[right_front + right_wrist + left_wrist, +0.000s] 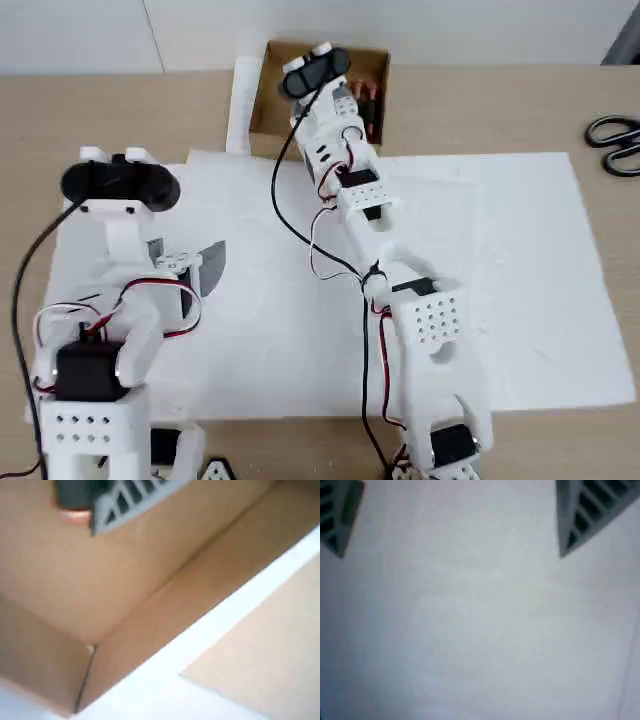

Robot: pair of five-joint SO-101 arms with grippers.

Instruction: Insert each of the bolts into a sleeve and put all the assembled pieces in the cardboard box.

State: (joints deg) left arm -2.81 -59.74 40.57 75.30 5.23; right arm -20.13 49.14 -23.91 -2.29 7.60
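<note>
The cardboard box [268, 100] stands at the back of the table, with red and dark pieces [371, 105] lying against its right wall. My right arm [345, 170] stretches out to the box, and its wrist is over the opening. In the right wrist view my right gripper [95, 522] is inside the box [150, 580], with a dark piece with a pinkish end [75, 507] beside it. My left gripper [190, 262] hangs open over the white paper at the left. Between its fingers [575, 525] there is bare paper.
A large white paper sheet [500, 260] covers the middle of the table. Black scissors [615, 135] lie at the far right on the bare wood. A narrow white strip [240, 100] lies along the box's left side.
</note>
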